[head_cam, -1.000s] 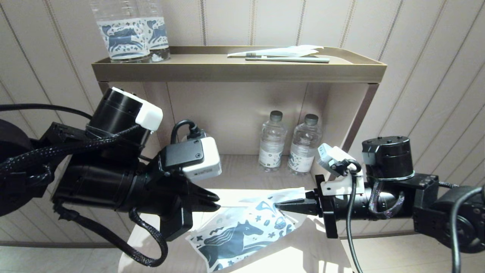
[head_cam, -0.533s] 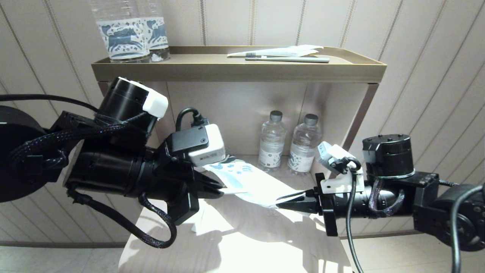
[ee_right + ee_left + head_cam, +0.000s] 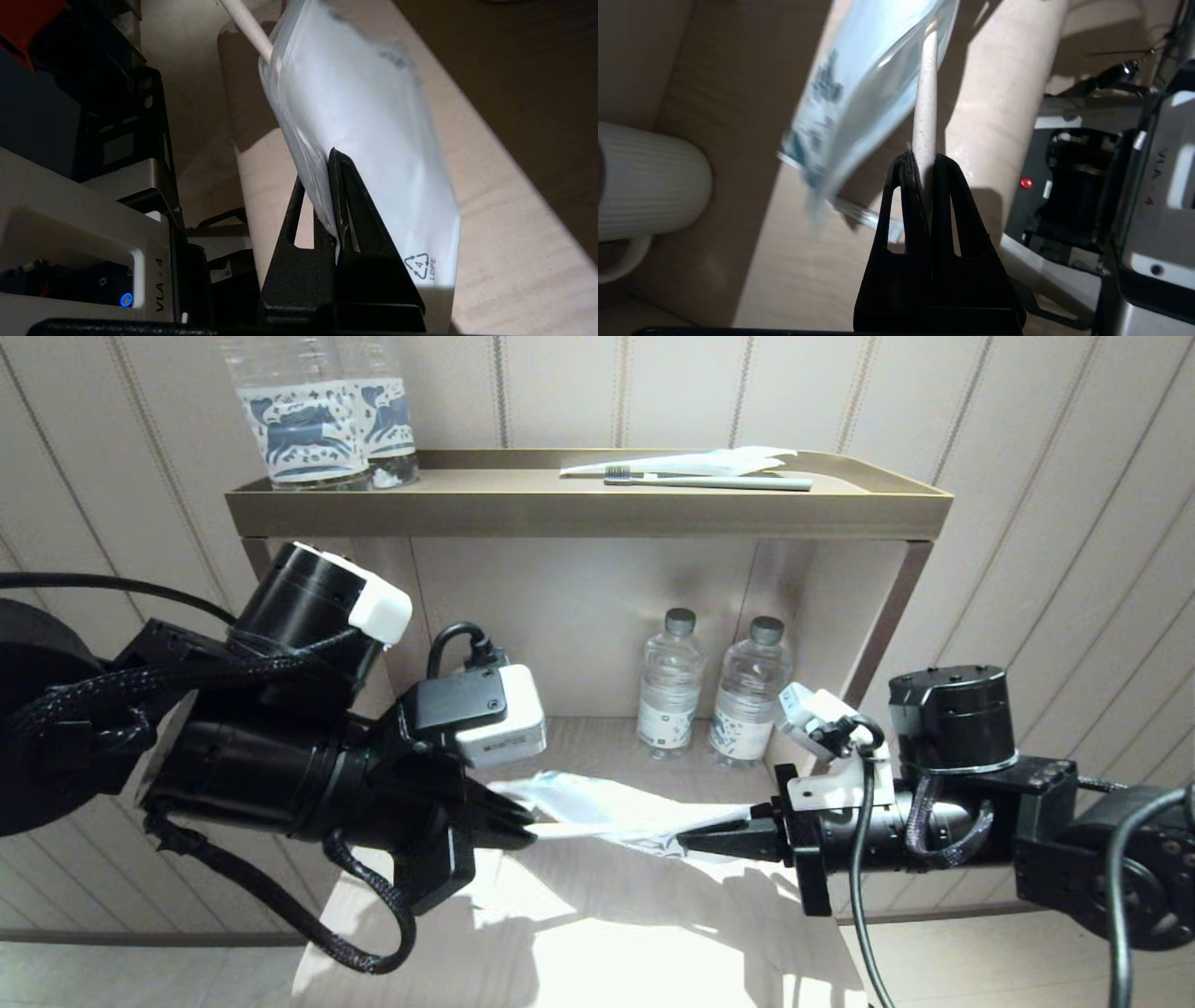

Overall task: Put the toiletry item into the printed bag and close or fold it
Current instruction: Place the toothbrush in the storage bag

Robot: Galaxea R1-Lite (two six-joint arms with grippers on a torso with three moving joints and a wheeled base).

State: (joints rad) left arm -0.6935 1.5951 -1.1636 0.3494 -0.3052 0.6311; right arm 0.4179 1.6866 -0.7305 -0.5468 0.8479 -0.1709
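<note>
So on the left, the left gripper point(image 3: 527, 826) is clamped tight on the end of a white toothbrush handle point(image 3: 924, 116), which you can see best from the left wrist cam, jaws pinched right on the stick. The handle runs into the open mouth of the printed bag point(image 3: 607, 807), so the far end of it is already inside the pouch. There's also a ribbed white mug point(image 3: 649, 182) lying off to the side in that wrist view.

The bag itself is up off the wooden table point(image 3: 597, 933), stretched out between the two arms, with the teal print mostly turned away from the head cam.

On the right, the right gripper point(image 3: 686, 842) is pinched shut on the bag's edge.

Behind all this, two small water bottles point(image 3: 714, 686) stand in the open shelf, and on the top tray point(image 3: 579, 509) there's another toothbrush point(image 3: 709, 481) plus two big horse-label bottles point(image 3: 322, 415).
</note>
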